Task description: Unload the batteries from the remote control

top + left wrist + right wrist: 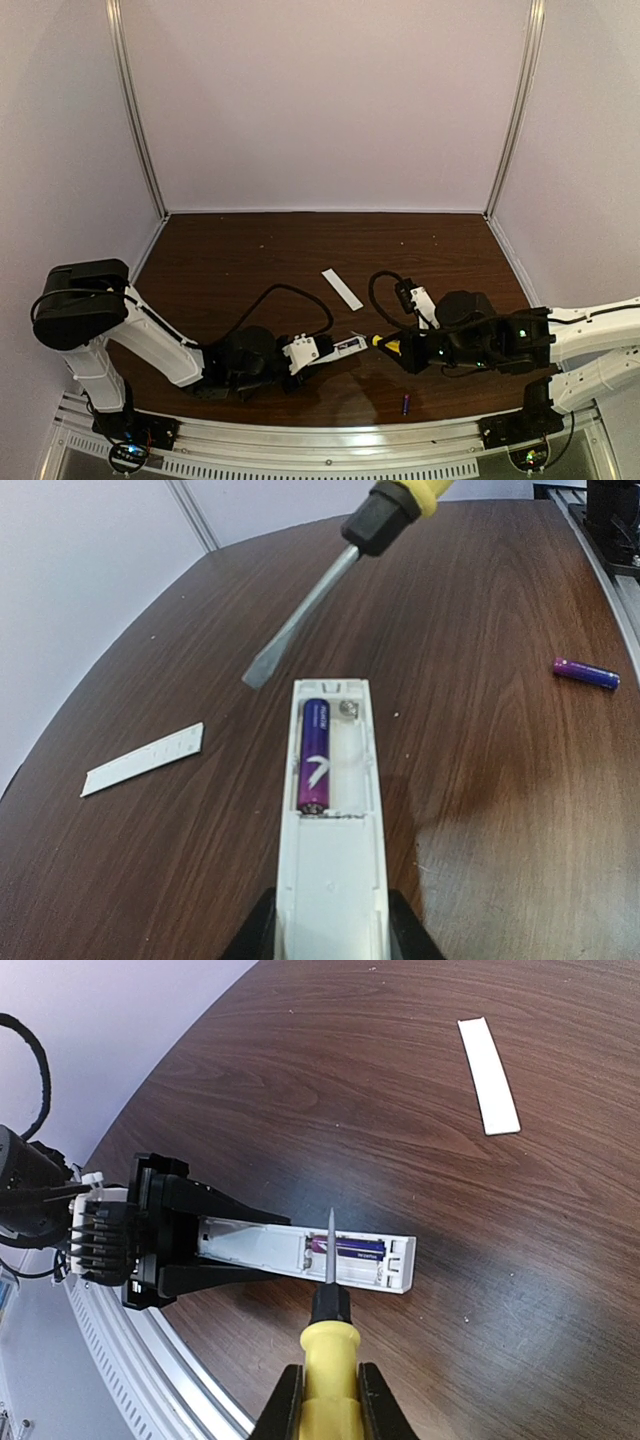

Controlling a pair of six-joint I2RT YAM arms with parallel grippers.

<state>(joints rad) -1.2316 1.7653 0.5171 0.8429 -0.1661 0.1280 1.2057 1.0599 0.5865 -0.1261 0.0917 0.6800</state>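
table (250, 250): dark wood, fills the middle of the top view.
left gripper (300, 352): lower centre of the top view, clamped on the closed end of the remote and holding it flat.
right gripper (325, 1400): bottom centre of its wrist view, closed round the yellow handle.
remote control (330, 880): white bar, long axis left to right in the top view, open recess end towards the right arm.
screwdriver (328, 1330): at a clear angle to the remote. in the left wrist view the blade tip sits just off the upper left corner of the open end, apart from it.
cover strip (342, 289): flat on the table, above the remote in the top view, well apart.
seated battery (316, 755): left slot of the recess, lying along the remote, below and right of the tip. the right slot is bare.
loose battery (406, 404): lower right of centre, near the rail.
hard to tell: the tip's height over the recess, since the right wrist view shows it over the battery.
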